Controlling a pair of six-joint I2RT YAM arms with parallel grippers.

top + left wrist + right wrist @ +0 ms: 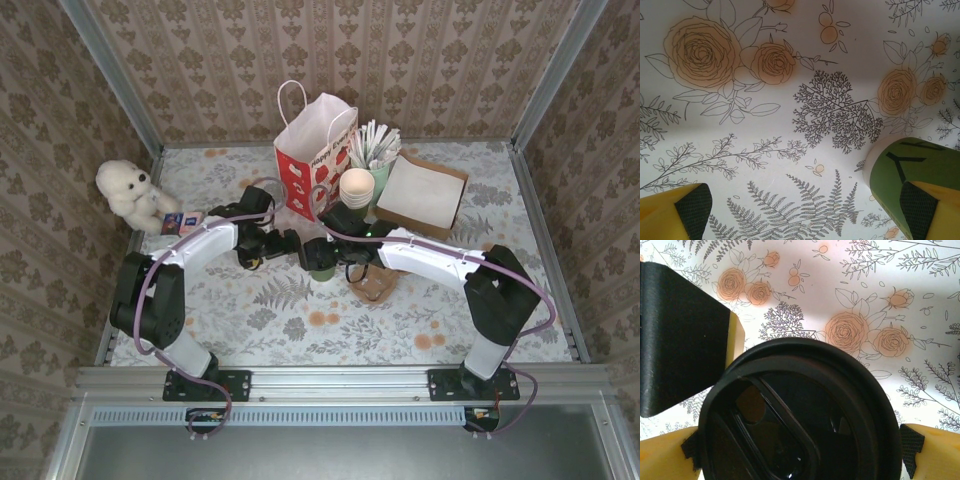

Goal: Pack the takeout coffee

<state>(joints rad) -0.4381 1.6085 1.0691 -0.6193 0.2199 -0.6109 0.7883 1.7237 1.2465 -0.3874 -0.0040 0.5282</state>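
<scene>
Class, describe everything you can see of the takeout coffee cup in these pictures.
The takeout coffee is a small green paper cup with black markings on its wall and a round, glossy black plastic lid fitted on. It stands upright on the floral tablecloth, between the fingers of the open right gripper and beside one finger of the open left gripper. Contact cannot be told.

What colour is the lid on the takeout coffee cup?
Black. The lid shows best in the right wrist view, seen from above.
</scene>
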